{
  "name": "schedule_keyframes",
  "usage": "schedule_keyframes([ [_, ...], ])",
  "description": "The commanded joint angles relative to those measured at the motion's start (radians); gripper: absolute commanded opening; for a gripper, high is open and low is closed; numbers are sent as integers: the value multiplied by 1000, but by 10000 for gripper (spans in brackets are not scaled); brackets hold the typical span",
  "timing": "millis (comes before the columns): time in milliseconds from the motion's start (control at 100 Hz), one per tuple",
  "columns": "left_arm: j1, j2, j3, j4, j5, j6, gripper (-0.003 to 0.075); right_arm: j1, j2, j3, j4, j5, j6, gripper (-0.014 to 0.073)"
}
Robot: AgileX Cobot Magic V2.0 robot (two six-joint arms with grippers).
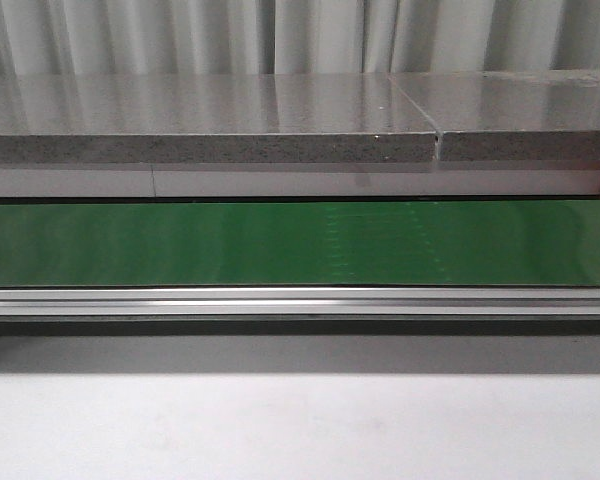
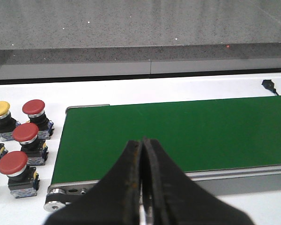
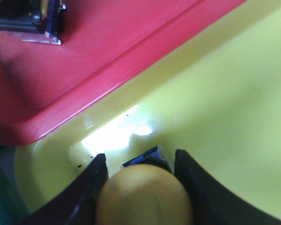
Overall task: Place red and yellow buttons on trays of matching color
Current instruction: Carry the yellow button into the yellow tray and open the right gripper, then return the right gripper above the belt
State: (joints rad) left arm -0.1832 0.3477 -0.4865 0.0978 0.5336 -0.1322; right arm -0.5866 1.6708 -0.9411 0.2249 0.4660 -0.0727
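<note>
**A:** What does the front view give us?

**B:** Little. A green conveyor belt runs across the frame, with a grey stone ledge behind it and the white table in front. No arm or button shows there, just a bit of the red tray at the right edge.

**A:** And the left wrist view?

**B:** The left gripper has its jaws pressed together, holding nothing, poised over the near edge of the belt. Off the belt's end, on the table, stand the waiting buttons: three red buttons in a staggered column and two yellow buttons beside the two farther red ones, each a domed cap on a dark body. They sit well apart from the jaws, to one side.

**A:** The right wrist view?

**B:** The right gripper is clamped on a yellow-capped button, its rounded cap filling the space between the fingers and a bit of blue base showing beyond it. It hangs inside the yellow tray, low over the glossy floor near a corner. The red tray lies directly alongside, rims touching, with a button base already in it.

**A:** So the next move?

**B:** I judge a straight release; the button is over the matching tray already.
</note>
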Motion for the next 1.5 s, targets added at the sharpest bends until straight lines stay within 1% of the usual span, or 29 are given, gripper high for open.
schedule_keyframes([
  [0,-9,7,-26,1,-78,-10,-19,-7,-31,-22,11,-37,-2,232],
  [70,-9,7,-26,1,-78,-10,-19,-7,-30,-22,11,-34,-2,296],
  [120,-9,7,-26,1,-78,-10,-19,-7,-30,-22,11,-33,-2,372],
  [190,-9,7,-26,1,-78,-10,-19,-7,-30,-22,11,-33,-2,516],
  [240,-9,7,-26,1,-78,-10,-19,-7,-31,-23,12,-35,-2,596],
  [310,-9,7,-26,1,-78,-10,-19,-7,-33,-26,13,-35,-2,668],
  [450,-9,7,-26,1,-78,-10,-19,-7,-74,-26,17,-50,-2,663],
  [580,-9,7,-26,1,-78,-10,-19,-3,-163,-26,19,-73,-2,663],
  [720,-9,7,-26,1,-78,-10,-19,45,-286,-26,19,-88,-2,663],
  [890,-9,7,-26,1,-78,-10,-19,167,-437,-26,19,-90,-20,663],
  [1150,-9,7,-26,1,-78,-10,-19,435,-629,10,19,-86,-119,663],
  [1300,-9,7,-26,1,-78,-10,-19,576,-716,71,19,-99,-165,663],
  [1390,-9,7,-26,1,-78,-10,-19,625,-765,116,19,-109,-165,661],
  [1490,-9,7,-26,1,-78,-10,-19,644,-809,169,19,-110,-165,633],
])
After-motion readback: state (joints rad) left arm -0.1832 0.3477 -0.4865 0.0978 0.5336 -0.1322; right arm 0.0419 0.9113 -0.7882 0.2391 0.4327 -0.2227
